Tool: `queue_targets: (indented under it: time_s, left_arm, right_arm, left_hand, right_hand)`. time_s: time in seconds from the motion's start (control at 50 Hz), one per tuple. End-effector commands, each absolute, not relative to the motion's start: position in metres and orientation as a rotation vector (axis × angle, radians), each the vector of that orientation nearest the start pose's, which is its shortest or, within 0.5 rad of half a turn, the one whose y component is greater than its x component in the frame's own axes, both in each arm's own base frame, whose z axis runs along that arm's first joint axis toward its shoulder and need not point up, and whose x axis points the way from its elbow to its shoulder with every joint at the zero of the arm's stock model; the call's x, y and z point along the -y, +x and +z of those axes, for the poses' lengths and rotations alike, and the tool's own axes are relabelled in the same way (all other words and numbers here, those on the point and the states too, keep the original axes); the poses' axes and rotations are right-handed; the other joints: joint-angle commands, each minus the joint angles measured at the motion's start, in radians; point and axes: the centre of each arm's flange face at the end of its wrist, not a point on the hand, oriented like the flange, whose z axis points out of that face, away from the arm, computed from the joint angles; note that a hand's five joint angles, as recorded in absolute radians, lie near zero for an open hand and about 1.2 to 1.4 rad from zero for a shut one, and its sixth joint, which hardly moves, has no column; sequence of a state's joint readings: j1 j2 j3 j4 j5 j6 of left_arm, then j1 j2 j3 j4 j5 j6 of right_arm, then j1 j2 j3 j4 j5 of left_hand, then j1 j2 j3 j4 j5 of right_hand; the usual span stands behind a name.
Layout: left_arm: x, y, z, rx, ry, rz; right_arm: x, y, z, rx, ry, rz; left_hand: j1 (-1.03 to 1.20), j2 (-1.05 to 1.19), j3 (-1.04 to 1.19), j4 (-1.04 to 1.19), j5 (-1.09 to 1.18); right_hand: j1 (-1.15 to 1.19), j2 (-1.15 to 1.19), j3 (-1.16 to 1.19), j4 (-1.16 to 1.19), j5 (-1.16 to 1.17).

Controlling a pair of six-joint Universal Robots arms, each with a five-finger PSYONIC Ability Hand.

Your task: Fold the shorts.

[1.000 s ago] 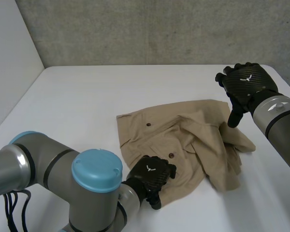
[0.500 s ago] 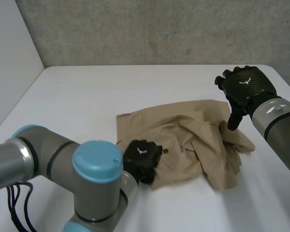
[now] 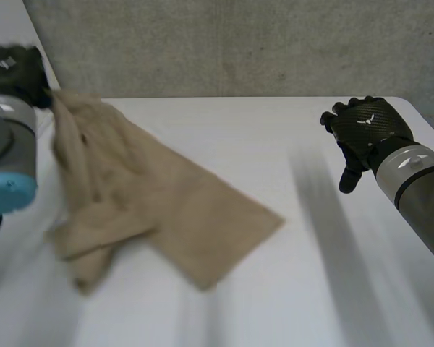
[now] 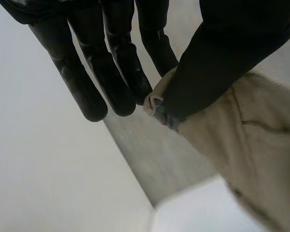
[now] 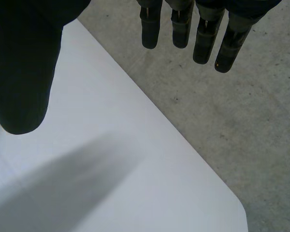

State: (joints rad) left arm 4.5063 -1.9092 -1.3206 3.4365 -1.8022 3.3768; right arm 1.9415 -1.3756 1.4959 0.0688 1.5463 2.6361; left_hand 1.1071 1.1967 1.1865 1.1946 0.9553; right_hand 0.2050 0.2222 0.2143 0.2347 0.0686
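The tan shorts (image 3: pixel 152 210) hang spread in the air over the left half of the table, held up by one edge. My left hand (image 3: pixel 14 72) is raised high at the far left and pinches that edge. In the left wrist view the thumb (image 4: pixel 232 53) presses the cloth's hem (image 4: pixel 157 102) against the fingers (image 4: pixel 121 72), and the rest of the shorts (image 4: pixel 251 140) trails away from the palm. My right hand (image 3: pixel 365 134) hovers open above the table's right side, well apart from the shorts. Its fingers (image 5: pixel 203 34) are straight and hold nothing.
The white table (image 3: pixel 333 275) stretches under both arms, with its far right corner (image 5: pixel 227 198) below my right hand. A grey concrete wall (image 3: pixel 231 43) stands behind, and a white wall (image 3: pixel 14 144) borders the left side.
My left hand shut on the near edge of the shorts and swept them up and to the far left, off the table's middle. My right hand has stayed in place.
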Motion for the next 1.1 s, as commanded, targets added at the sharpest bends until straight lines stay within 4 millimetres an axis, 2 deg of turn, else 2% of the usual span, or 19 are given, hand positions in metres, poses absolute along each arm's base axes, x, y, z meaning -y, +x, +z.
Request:
queue_targets:
  time_s: [0.02,0.08,0.1,0.16,0.18,0.24,0.26,0.3,0.32,0.4,0.46,0.54,0.6,0.64,0.74,0.86,0.88,1.0,1.1]
  left_arm:
    - [0.367,-0.219,0.348,-1.748,0.128,-2.593]
    - [0.354,-0.245,0.351,-1.772,0.165,-2.707]
    - [0.345,-0.265,0.35,-1.798,0.2,-2.782]
    - [0.329,-0.297,0.342,-1.861,0.293,-2.875]
    - [0.315,-0.319,0.334,-1.913,0.377,-2.923]
    - [0.292,-0.351,0.317,-1.997,0.542,-2.965]
    - [0.278,-0.369,0.301,-2.07,0.654,-2.954]
    - [0.263,-0.385,0.283,-2.142,0.773,-2.927]
    - [0.25,-0.398,0.263,-2.217,0.885,-2.88]
    - [0.217,-0.42,0.209,-2.384,1.14,-2.715]
    - [0.204,-0.425,0.18,-2.469,1.235,-2.607]
    - [0.202,-0.425,0.163,-2.489,1.28,-2.526]
    - [0.209,-0.418,0.163,-2.471,1.277,-2.486]
    - [0.224,-0.406,0.173,-2.433,1.229,-2.477]
    - [0.248,-0.374,0.217,-2.36,1.064,-2.534]
    - [0.24,-0.347,0.245,-2.382,0.953,-2.506]
    - [0.238,-0.333,0.247,-2.41,0.89,-2.445]
    - [0.219,-0.292,0.231,-2.521,0.697,-2.148]
    - [0.189,-0.268,0.209,-2.618,0.617,-1.947]
  right_arm:
    - [0.257,0.251,0.262,-2.213,-1.094,-2.03]
    - [0.257,0.252,0.261,-2.211,-1.099,-2.025]
    - [0.257,0.253,0.261,-2.211,-1.097,-2.024]
    - [0.257,0.252,0.262,-2.211,-1.094,-2.029]
    - [0.258,0.252,0.261,-2.214,-1.093,-2.028]
    - [0.261,0.249,0.263,-2.219,-1.073,-2.046]
    - [0.262,0.249,0.264,-2.218,-1.071,-2.05]
    - [0.263,0.249,0.266,-2.206,-1.051,-2.07]
    - [0.264,0.249,0.267,-2.201,-1.047,-2.08]
    - [0.269,0.247,0.273,-2.193,-1.006,-2.139]
    - [0.275,0.241,0.275,-2.213,-0.969,-2.178]
    - [0.278,0.238,0.275,-2.217,-0.963,-2.183]
    - [0.277,0.239,0.275,-2.205,-0.986,-2.172]
    - [0.276,0.241,0.274,-2.179,-1.022,-2.153]
    - [0.273,0.249,0.27,-2.093,-1.119,-2.097]
    - [0.256,0.256,0.255,-1.983,-1.358,-1.912]
    - [0.253,0.257,0.252,-1.967,-1.398,-1.878]
    - [0.234,0.251,0.228,-1.837,-1.695,-1.711]
    - [0.219,0.25,0.208,-1.791,-1.795,-1.615]
  left_hand:
    - [0.289,0.2,0.21,0.202,0.266]
    - [0.289,0.2,0.21,0.202,0.266]
    - [0.289,0.2,0.21,0.202,0.266]
    - [0.289,0.2,0.21,0.202,0.266]
    - [0.289,0.2,0.21,0.202,0.266]
    - [0.289,0.2,0.21,0.202,0.266]
    - [0.289,0.2,0.21,0.202,0.266]
    - [0.289,0.2,0.21,0.202,0.266]
    - [0.289,0.2,0.21,0.202,0.266]
    - [0.289,0.2,0.21,0.202,0.266]
    - [0.289,0.2,0.21,0.202,0.266]
    - [-0.083,-0.172,-0.162,-0.17,-0.105]
    - [-0.648,-0.738,-0.727,-0.736,-0.671]
    - [-0.881,-0.971,-0.96,-0.968,-0.904]
    - [-0.932,-1.021,-1.011,-1.019,-0.955]
    - [-0.911,-1.001,-0.991,-0.999,-0.934]
    - [-0.891,-0.98,-0.97,-0.978,-0.914]
    - [-0.809,-0.898,-0.888,-0.896,-0.831]
    - [-0.806,-0.895,-0.885,-0.893,-0.828]
  right_hand:
    - [-0.03,-0.048,-0.04,-0.06,-0.069]
    - [-0.03,-0.048,-0.04,-0.06,-0.069]
    - [-0.03,-0.048,-0.04,-0.06,-0.069]
    - [-0.03,-0.048,-0.04,-0.06,-0.069]
    - [-0.03,-0.048,-0.04,-0.06,-0.069]
    - [-0.03,-0.048,-0.04,-0.06,-0.069]
    - [-0.03,-0.048,-0.04,-0.06,-0.069]
    - [-0.03,-0.048,-0.04,-0.06,-0.069]
    - [-0.03,-0.048,-0.04,-0.06,-0.069]
    - [-0.03,-0.048,-0.04,-0.06,-0.069]
    - [-0.03,-0.048,-0.04,-0.06,-0.069]
    - [-0.03,-0.048,-0.04,-0.06,-0.069]
    - [-0.03,-0.048,-0.04,-0.06,-0.069]
    - [-0.03,-0.048,-0.04,-0.06,-0.069]
    - [-0.03,-0.048,-0.04,-0.06,-0.069]
    - [-0.03,-0.048,-0.04,-0.06,-0.069]
    - [-0.03,-0.048,-0.04,-0.06,-0.069]
    - [0.006,-0.012,-0.004,-0.024,-0.033]
    - [0.094,0.077,0.085,0.064,0.056]
